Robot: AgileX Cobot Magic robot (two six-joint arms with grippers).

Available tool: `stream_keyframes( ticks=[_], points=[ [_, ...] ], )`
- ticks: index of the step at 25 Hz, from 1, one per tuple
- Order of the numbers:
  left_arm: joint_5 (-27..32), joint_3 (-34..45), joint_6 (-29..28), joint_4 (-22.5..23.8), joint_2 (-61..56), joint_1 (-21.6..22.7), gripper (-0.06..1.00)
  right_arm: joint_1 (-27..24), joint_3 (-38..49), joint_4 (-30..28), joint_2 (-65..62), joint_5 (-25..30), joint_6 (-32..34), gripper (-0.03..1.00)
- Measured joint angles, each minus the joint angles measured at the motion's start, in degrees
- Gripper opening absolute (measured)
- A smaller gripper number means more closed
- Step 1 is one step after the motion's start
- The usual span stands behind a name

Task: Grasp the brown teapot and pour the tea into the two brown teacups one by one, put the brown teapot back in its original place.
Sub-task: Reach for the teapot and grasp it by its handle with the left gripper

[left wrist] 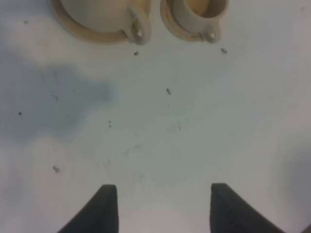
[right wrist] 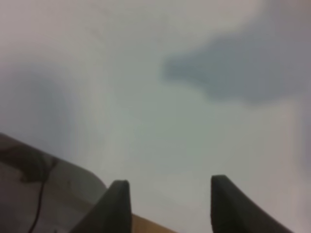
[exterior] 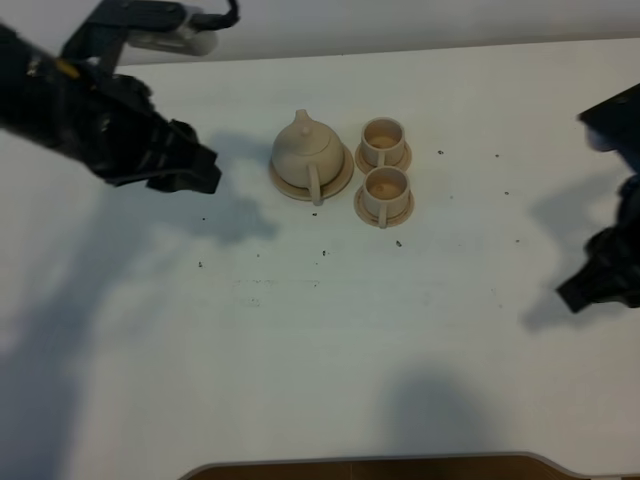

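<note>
Left of the pot, well apart from it, L claw hangs over the table. Wrist cam: its 2 dark fingers stand wide apart w/ nothing betw. them, only white top and a few dark specks beyond the tips. Same cam catches the pot's lower belly and handle at the frame edge, plus one cup beside it; can't tell which cup.

R claw is far off on the pot's other side, past both cups and further toward the side the pot's handle points to. Its wrist cam is blurry, but the fingers are clearly spread, gripping nothing, w/ pale table and a grey shadow beyond them.

Pot itself: upright, lid on, sitting centred on the big saucer. No claw touches it. Handle hangs over the saucer rim.

Just right of the pot are the 2 cups, one behind the other: far cup level w/ the pot's lid, near cup level w/ its handle. Each is upright on its own small saucer, handles turned the same way as the pot's. Small saucers sit very close to each other and to the big saucer; touching or not, can't tell. Cup insides look tan; tea or none, can't tell.

More specks lie scattered on the handle side of the pot.
</note>
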Motion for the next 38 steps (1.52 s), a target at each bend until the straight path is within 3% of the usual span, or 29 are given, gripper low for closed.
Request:
stream_keyframes(
  ticks=[5,11,21,33,38],
  points=[
    [0.72,-3.82,-0.61,0.0,6.18,0.0,0.43,0.0,0.82,0.0,-11.4,1.96,0.05,0.4],
    [0.82,-6.63,-2.47,-0.05,10.72,0.0,0.43,0.0,8.92,0.0,-26.81,3.17,-0.12,0.4],
    [-2.1,-6.97,-4.22,-0.05,11.04,0.0,0.43,0.0,25.8,0.0,-47.71,-2.45,-0.44,0.4],
    [-4.11,-6.97,-4.26,-0.1,11.04,0.0,0.43,-0.55,28.43,0.33,-52.24,-3.87,-0.79,0.4],
    [-5.24,-6.97,-4.03,-0.78,11.04,0.0,0.43,-8.7,28.43,0.64,-52.69,-4.04,-0.79,0.4]
  ],
)
